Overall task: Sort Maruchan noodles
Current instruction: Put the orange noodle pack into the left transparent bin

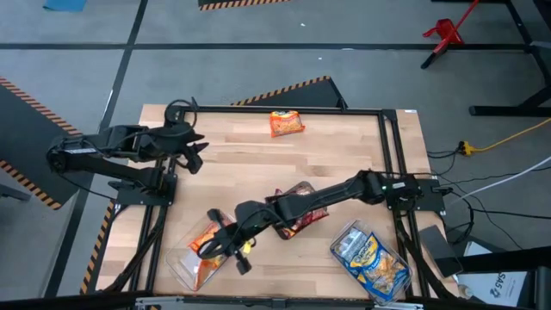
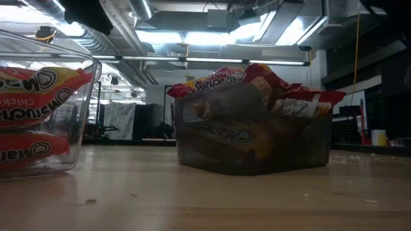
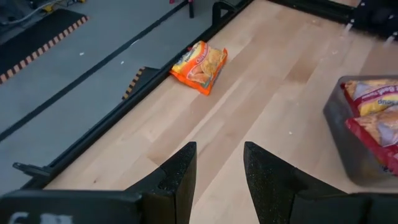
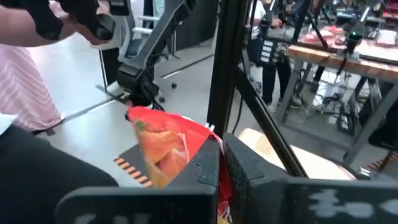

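An orange Maruchan packet (image 4: 165, 149) hangs pinched in the clenched right tool (image 1: 225, 248), right over the orange-packet tray (image 1: 185, 269) at the counter's (image 1: 241, 172) near left corner, its long axis dropping toward that tray. From the tray, the left tool (image 3: 217, 177), released and empty, waits well apart toward the far left, facing a loose orange packet (image 1: 287, 123) that lies at the far edge.

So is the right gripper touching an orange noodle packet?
Touching: the right wrist view shows the right gripper shut on an orange Maruchan packet, pinched between its fingers.
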You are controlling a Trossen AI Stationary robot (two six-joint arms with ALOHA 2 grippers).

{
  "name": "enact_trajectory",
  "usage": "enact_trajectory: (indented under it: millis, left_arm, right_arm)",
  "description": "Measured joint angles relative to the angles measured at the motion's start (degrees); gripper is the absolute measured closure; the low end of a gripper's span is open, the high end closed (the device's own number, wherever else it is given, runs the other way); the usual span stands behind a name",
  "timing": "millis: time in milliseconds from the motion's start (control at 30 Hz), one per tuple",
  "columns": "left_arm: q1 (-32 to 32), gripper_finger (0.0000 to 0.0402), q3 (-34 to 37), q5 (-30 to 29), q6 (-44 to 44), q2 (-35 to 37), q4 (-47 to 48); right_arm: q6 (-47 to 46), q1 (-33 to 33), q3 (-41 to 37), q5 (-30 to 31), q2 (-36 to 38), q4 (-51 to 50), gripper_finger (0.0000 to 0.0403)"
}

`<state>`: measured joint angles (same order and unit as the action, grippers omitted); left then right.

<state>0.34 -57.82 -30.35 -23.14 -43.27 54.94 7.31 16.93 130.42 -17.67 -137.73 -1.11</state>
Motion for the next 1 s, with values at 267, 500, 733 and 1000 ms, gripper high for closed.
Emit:
enact_trajectory:
  millis: [267,500,733,1000]
  left_arm:
    - [0.00,0.0274,0.00,0.11,-2.19,0.69,0.04]
    - [0.00,0.0274,0.00,-0.04,-2.22,0.63,0.03]
    - [0.00,0.0274,0.00,-0.18,-1.85,0.66,0.02]
    - [0.00,0.0274,0.00,-0.31,-1.78,0.66,0.01]
  right_arm:
    - [1.62,-0.33,3.93,-1.00,-6.11,2.54,0.0403]
    - [1.24,-1.27,3.95,-2.15,-8.39,2.98,0.0403]
    - [-1.50,-1.16,3.97,-6.52,-9.93,4.29,0.0403]
    - [-2.83,-1.18,3.96,-3.43,-11.36,5.06,0.0396]
